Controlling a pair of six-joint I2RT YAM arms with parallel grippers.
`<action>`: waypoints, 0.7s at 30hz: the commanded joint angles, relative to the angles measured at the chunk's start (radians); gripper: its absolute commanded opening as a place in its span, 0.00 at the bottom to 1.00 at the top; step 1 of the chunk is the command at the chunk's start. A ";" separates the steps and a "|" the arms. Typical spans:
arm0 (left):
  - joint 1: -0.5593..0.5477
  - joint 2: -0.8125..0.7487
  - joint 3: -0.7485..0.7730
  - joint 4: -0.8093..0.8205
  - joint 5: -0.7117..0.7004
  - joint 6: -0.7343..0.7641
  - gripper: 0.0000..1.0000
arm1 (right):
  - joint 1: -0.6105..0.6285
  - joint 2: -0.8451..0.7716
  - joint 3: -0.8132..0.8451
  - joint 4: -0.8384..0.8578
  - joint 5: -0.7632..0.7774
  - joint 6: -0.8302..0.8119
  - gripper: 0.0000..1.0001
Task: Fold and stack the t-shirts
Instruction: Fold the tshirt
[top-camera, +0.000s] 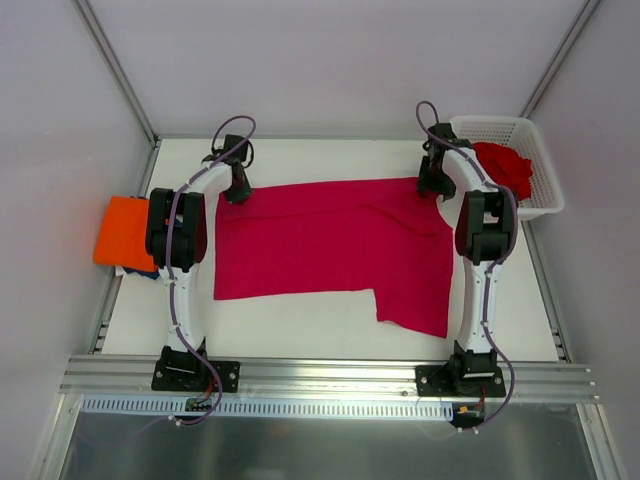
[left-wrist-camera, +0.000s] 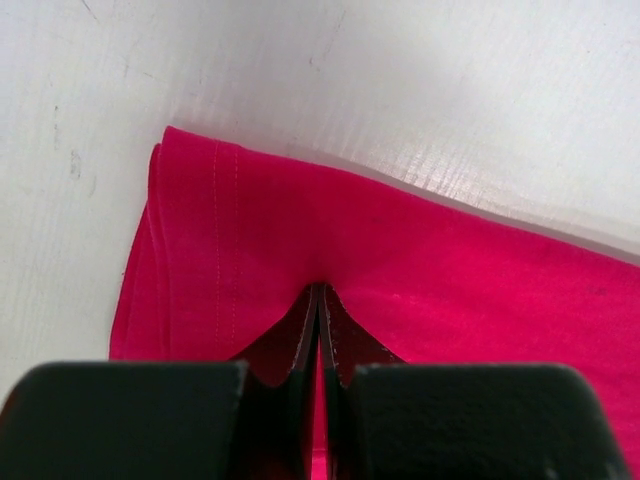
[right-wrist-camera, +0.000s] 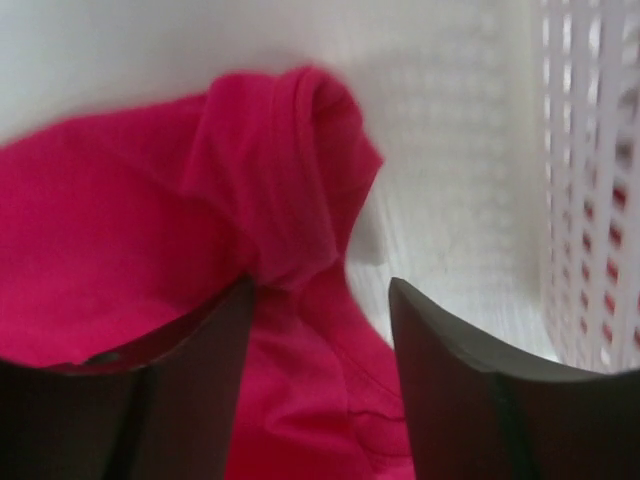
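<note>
**Q:** Top view: location of the garments?

**A:** The crimson-pink soft cloth t-shirt (top-camera: 330, 240) lies spread across the middle of the white flat table (top-camera: 300, 325). The left gripper (top-camera: 237, 192) sits at its far-left corner and the right gripper (top-camera: 432, 188) at its far-right corner. An orange folded cloth shirt (top-camera: 122, 230) rests at the left edge on a dark blue cloth (top-camera: 135, 270). A red crumpled cloth shirt (top-camera: 505, 165) lies in the white plastic lattice basket (top-camera: 545, 175) at the far-right corner.

**Q:** Left wrist view: gripper condition?

**A:** The left gripper (left-wrist-camera: 318, 300) is clenched, pinching the t-shirt (left-wrist-camera: 450, 270) near its hemmed corner.

**Q:** Right wrist view?

**A:** The right gripper (right-wrist-camera: 320, 290) has its jaws apart. A bunched fold of the t-shirt (right-wrist-camera: 120, 220) lies between and ahead of them, unclamped. The basket (right-wrist-camera: 590, 200) stands just beside.
</note>
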 joint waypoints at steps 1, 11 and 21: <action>0.003 -0.103 -0.050 0.034 -0.058 -0.028 0.00 | -0.007 -0.242 -0.198 0.146 -0.017 -0.037 0.62; -0.178 -0.585 -0.316 0.260 -0.329 0.096 0.97 | 0.044 -0.651 -0.427 0.302 -0.107 -0.073 0.67; -0.284 -0.944 -0.622 0.098 -0.241 -0.043 0.79 | 0.162 -1.068 -0.839 0.249 -0.085 0.061 0.70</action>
